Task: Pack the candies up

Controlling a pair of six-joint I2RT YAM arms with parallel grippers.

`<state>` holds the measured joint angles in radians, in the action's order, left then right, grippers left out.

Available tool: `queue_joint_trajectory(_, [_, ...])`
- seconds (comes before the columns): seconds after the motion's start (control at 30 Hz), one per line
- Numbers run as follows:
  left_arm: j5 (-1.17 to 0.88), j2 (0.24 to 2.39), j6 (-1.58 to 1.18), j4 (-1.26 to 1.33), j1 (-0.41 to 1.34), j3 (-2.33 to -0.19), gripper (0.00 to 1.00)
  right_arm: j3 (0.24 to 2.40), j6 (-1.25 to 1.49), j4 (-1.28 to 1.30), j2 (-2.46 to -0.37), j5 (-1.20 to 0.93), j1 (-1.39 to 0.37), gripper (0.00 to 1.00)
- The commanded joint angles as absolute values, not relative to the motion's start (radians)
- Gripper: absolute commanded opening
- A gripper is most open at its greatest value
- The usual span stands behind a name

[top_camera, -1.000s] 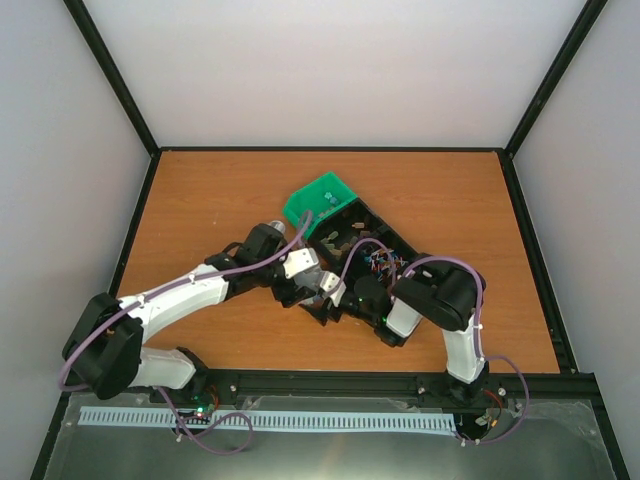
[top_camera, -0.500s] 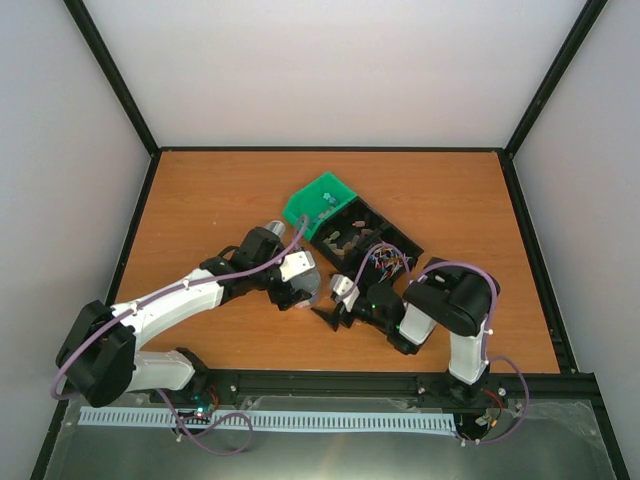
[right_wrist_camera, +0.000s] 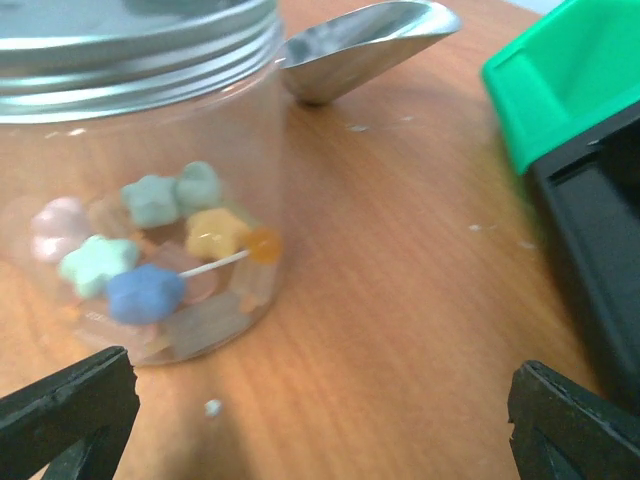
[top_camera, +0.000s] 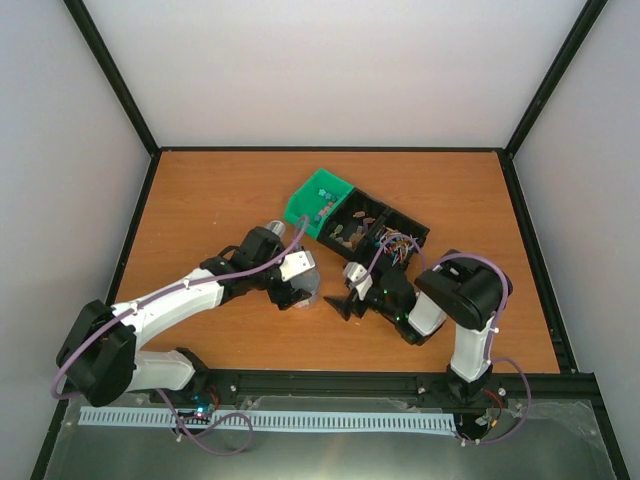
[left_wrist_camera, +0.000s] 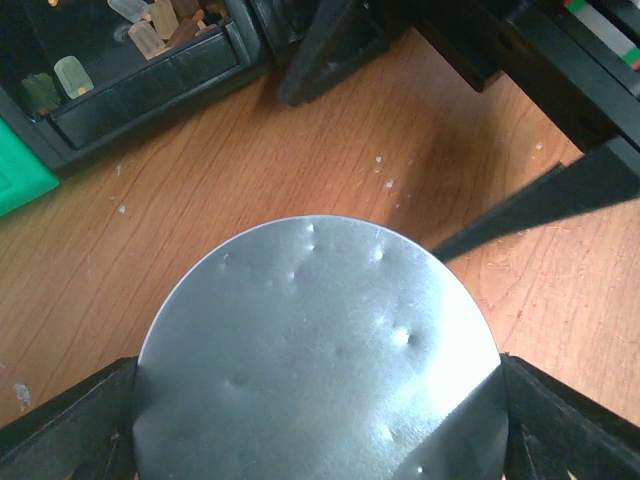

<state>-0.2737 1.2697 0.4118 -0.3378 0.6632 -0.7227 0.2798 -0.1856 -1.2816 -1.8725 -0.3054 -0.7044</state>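
A clear jar [right_wrist_camera: 150, 250] with a silver screw lid [left_wrist_camera: 320, 350] stands on the table and holds star-shaped candies [right_wrist_camera: 145, 290] in blue, green, yellow and pink, plus a thin stick with an orange ball. My left gripper [left_wrist_camera: 320, 420] [top_camera: 303, 288] is over the jar, its fingers [left_wrist_camera: 60, 430] pressed against both sides of the lid. More candies [top_camera: 320, 205] lie in the green tray [top_camera: 303, 200]. My right gripper [top_camera: 345, 300] [right_wrist_camera: 320, 430] hovers low, just right of the jar, open and empty.
A black compartment tray [top_camera: 375, 232] with brown pieces and thin coloured sticks adjoins the green tray [right_wrist_camera: 570, 80]. A metal scoop [right_wrist_camera: 360, 45] lies on the table behind the jar. Small crumbs dot the wood. Black frame rails edge the table.
My right gripper has moved a little to the right. The left gripper with the jar shifted slightly left, then stayed put.
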Motion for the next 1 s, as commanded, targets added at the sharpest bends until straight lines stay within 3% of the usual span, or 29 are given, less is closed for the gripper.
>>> queue_joint_trajectory(0.0, [-0.255, 1.306, 0.433, -0.430, 0.667, -0.718, 0.79, 0.254, -0.179, -1.297, -1.886, -0.403, -0.734, 1.00])
queue_joint_trajectory(0.13, [-0.259, 1.313, 0.429, -0.428, 0.667, -0.725, 0.79, 0.255, -0.197, -1.286, -1.871, -0.421, -0.782, 1.00])
queue_joint_trajectory(0.3, [-0.256, 1.320, 0.412, -0.422, 0.667, -0.731, 0.79, 0.358, -0.097, -1.140, -1.888, -0.264, -0.827, 1.00])
queue_joint_trajectory(0.8, [-0.261, 1.339, 0.380, -0.409, 0.675, -0.739, 0.79, 0.481, -0.031, -1.174, -2.022, -0.147, -0.914, 0.99])
queue_joint_trajectory(0.97, [-0.313, 1.326, 0.444, -0.452, 0.675, -0.729, 0.79, 0.465, -0.048, -1.197, -2.020, -0.158, -0.913, 0.92])
